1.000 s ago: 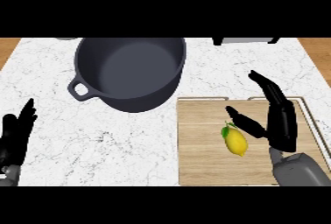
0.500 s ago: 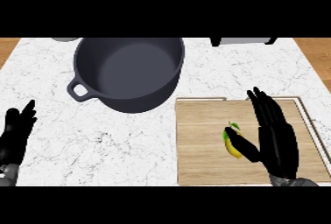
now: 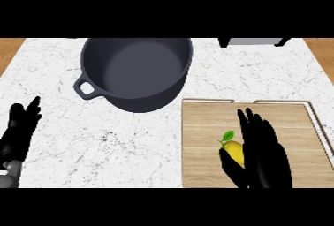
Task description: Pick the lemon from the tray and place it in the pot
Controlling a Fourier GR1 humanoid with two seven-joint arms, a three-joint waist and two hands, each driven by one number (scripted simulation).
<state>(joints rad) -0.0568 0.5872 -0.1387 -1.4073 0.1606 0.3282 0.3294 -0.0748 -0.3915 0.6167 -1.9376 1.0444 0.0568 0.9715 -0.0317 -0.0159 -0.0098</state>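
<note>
Right hand (image 3: 264,154) has dropped onto the small yellow lemon w/ green leaf (image 3: 233,149) on the wooden tray (image 3: 209,132), fingers straight, thumb under it, not clamped yet. Grasp looks imminent; dark grey two-handled metal pot (image 3: 137,70) waits up-left. Left hand (image 3: 18,132) rests open at left edge.

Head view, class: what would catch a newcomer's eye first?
The big dark pot at the counter's far middle draws the eye first. Next, the yellow lemon on the wooden tray at near right, with the right hand over it. The left hand rests at the left edge.
</note>
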